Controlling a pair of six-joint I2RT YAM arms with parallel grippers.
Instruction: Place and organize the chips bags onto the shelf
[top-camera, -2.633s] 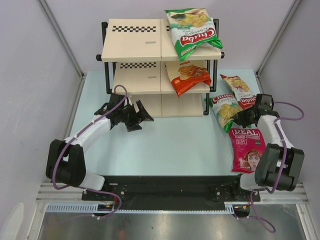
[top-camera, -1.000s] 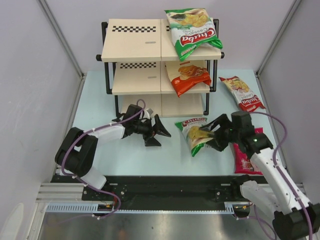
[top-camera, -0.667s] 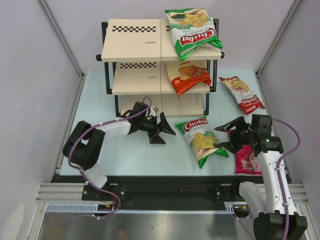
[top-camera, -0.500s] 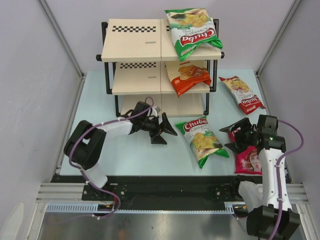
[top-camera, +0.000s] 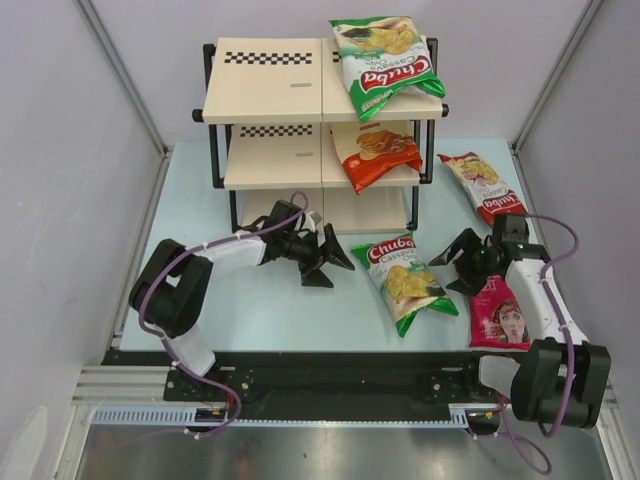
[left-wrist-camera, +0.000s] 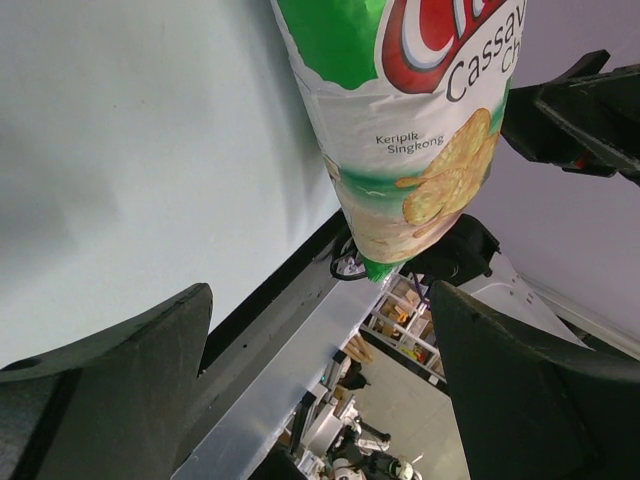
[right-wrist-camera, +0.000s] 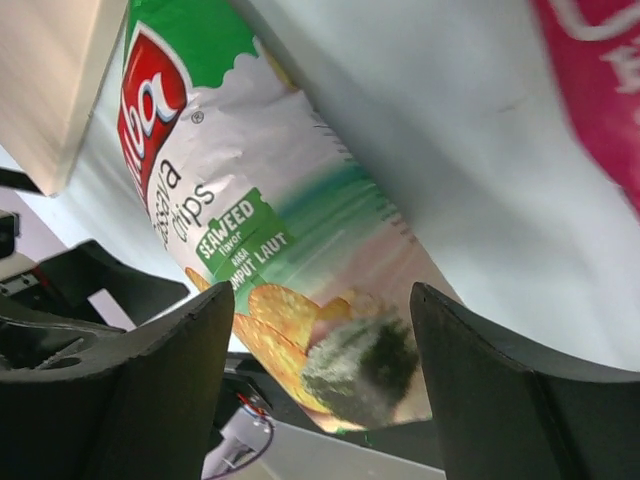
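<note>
A green-and-white Chuba chips bag (top-camera: 405, 280) lies flat on the table in front of the shelf (top-camera: 262, 80). My left gripper (top-camera: 330, 268) stands open just left of it, and my right gripper (top-camera: 450, 270) stands open just right of it. Neither touches the bag. The left wrist view shows the bag (left-wrist-camera: 410, 130) beyond the open gripper (left-wrist-camera: 320, 400). In the right wrist view the bag (right-wrist-camera: 270, 250) lies ahead of the open gripper (right-wrist-camera: 320, 390). A second Chuba bag (top-camera: 385, 65) rests on the top tier, and an orange bag (top-camera: 375, 150) on the middle tier.
A red-and-white bag (top-camera: 485, 185) lies on the table right of the shelf. A magenta bag (top-camera: 500, 315) lies under my right forearm, also seen in the right wrist view (right-wrist-camera: 600, 90). The left halves of the shelf boards are bare. Walls close in on both sides.
My right gripper let go of the green bag in the middle of the table, drew back right, then came a little nearer. The left gripper edged right toward the bag.
</note>
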